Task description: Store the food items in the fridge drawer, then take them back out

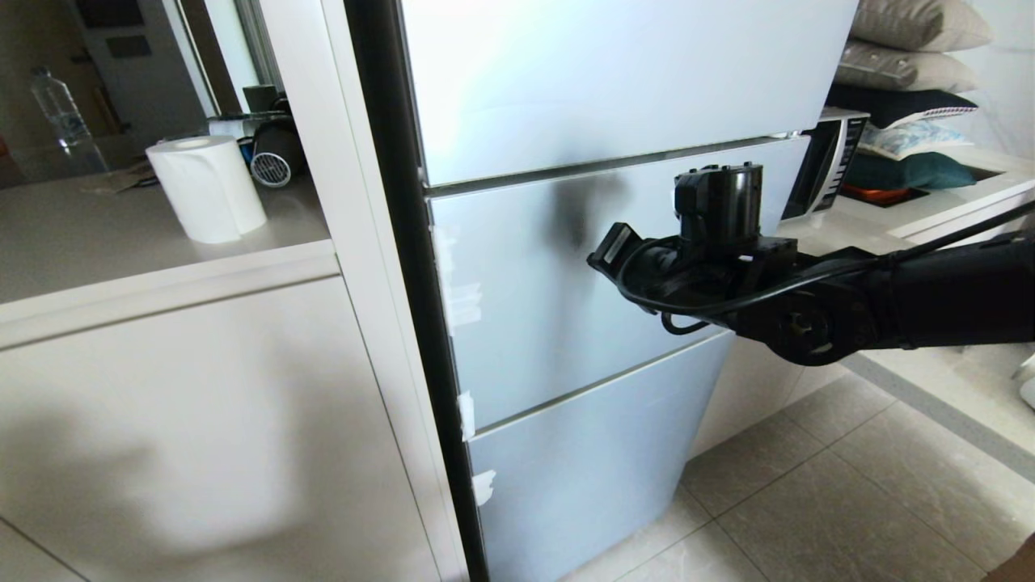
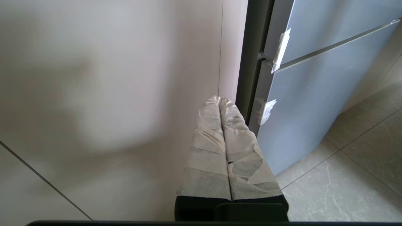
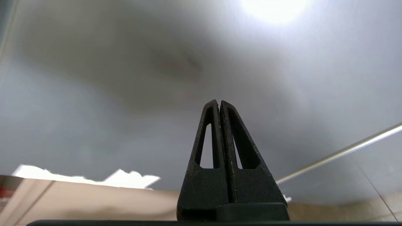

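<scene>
- The right gripper point(image 3: 219, 103) is pointing at the middle door panel point(image 1: 566, 283) of the fridge point(image 1: 614, 81); its two black fingers point(image 3: 207, 147) are pressed together and holding nothing. Whether the tips are touching the panel, I cannot tell.
- The left gripper point(image 2: 220, 99) is hanging low beside the fridge's lower panel point(image 2: 307, 103), in front of a beige cabinet point(image 2: 110, 94); its taped fingers point(image 2: 207, 150) are closed together, empty.
- All fridge panels are shut, so the fridge drawer and the food items are not showing.
- A paper roll point(image 1: 208, 187) is standing on the counter point(image 1: 97, 234) left of the fridge.
</scene>
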Robot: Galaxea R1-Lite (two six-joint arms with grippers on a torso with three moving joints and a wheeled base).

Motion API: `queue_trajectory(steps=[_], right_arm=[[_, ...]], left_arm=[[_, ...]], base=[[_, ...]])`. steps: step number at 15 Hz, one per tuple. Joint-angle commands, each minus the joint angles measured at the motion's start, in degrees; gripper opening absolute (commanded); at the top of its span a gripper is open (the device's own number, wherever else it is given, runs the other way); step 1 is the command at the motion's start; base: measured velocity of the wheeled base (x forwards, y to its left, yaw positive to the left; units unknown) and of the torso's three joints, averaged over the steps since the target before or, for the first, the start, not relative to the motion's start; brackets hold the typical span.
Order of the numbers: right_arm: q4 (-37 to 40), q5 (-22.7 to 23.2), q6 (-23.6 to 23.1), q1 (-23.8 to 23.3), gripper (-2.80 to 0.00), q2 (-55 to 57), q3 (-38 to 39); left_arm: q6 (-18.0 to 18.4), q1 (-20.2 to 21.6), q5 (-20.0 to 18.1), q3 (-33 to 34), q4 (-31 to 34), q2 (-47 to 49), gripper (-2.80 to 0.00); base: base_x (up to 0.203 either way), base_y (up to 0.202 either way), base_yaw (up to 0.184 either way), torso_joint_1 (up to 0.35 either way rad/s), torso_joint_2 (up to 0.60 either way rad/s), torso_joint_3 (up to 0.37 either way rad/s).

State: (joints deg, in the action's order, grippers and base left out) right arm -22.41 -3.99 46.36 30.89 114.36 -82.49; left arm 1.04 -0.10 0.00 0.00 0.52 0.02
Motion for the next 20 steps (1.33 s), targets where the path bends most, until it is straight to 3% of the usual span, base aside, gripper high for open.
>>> queue_trajectory(steps=[1, 4, 8, 10, 13, 15, 17, 20], right_arm=[[-0.1, -0.2, 0.0, 0.6, -2.8, -8.2, 5.8], [0.0, -0.6, -1.8, 1.8, -2.8, -23.9, 18.4], [-0.2, -6.3, -11.6, 1.4, -2.8, -47.6, 40.8], [-0.1, -7.2, -20.7, -4.3, -2.8, -60.7, 51.5], [1.4, -3.1, -33.6, -19.4, -2.8, -79.4, 66.1], [4.4, 0.8, -37.9, -23.9, -2.8, -90.1, 72.4], [12.3, 4.8, -43.0, -26.9, -2.8, -99.6, 78.5], [19.8, 8.3, -43.7, -30.0, -2.8, -106.4, 82.2]], left_arm=[[0.0, 0.0, 0.0, 0.0, 0.0, -0.1, -2.8], [0.0, 0.0, 0.0, 0.0, 0.0, -0.1, -2.8], [0.0, 0.0, 0.0, 0.0, 0.0, -0.1, -2.8], [0.0, 0.0, 0.0, 0.0, 0.0, -0.1, -2.8], [0.0, 0.0, 0.0, 0.0, 0.0, -0.1, -2.8], [0.0, 0.0, 0.0, 0.0, 0.0, -0.1, -2.8], [0.0, 0.0, 0.0, 0.0, 0.0, -0.1, -2.8], [-0.1, 0.0, 0.0, 0.0, 0.0, -0.1, -2.8]], base=[[0.0, 0.0, 0.0, 0.0, 0.0, 0.0], [0.0, 0.0, 0.0, 0.0, 0.0, 0.0], [0.0, 0.0, 0.0, 0.0, 0.0, 0.0], [0.0, 0.0, 0.0, 0.0, 0.0, 0.0], [0.0, 0.0, 0.0, 0.0, 0.0, 0.0], [0.0, 0.0, 0.0, 0.0, 0.0, 0.0], [0.0, 0.0, 0.0, 0.0, 0.0, 0.0], [0.0, 0.0, 0.0, 0.0, 0.0, 0.0]])
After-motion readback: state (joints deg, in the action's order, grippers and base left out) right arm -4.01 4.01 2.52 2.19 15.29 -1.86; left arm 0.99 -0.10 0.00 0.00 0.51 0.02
